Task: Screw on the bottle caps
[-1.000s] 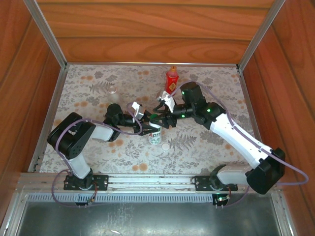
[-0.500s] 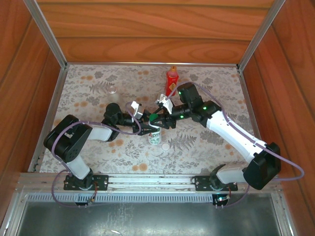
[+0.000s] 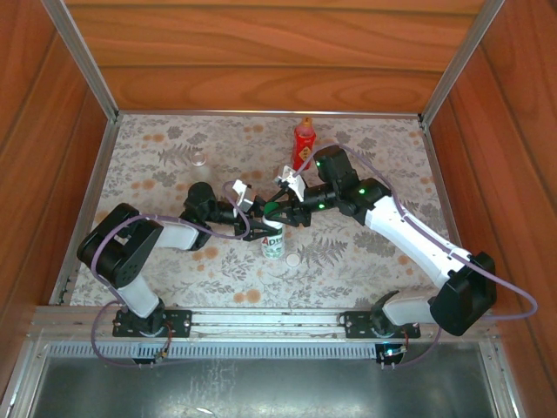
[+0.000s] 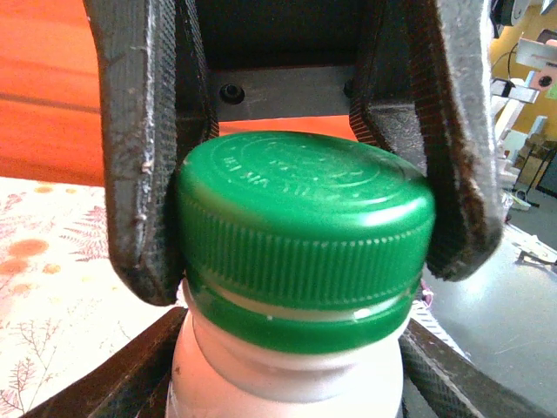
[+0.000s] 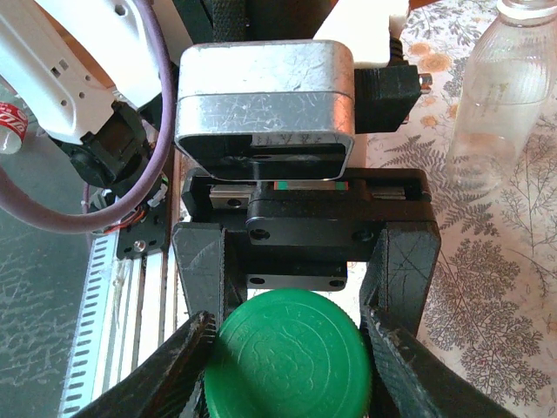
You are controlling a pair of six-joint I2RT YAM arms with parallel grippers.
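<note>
i read "ad" in dark print on the white bottle (image 3: 273, 243); raised lettering on the green cap (image 4: 305, 218) is unreadable.

The green cap (image 4: 305, 218) was glossy plastic with a ribbed rim; the white bottle (image 4: 287, 374) looked like smooth, matt plastic. My right fingers (image 4: 139, 157) were coarse, matt black plastic, and the box (image 5: 265, 96) on my left wrist was scratched bare metal.
</note>
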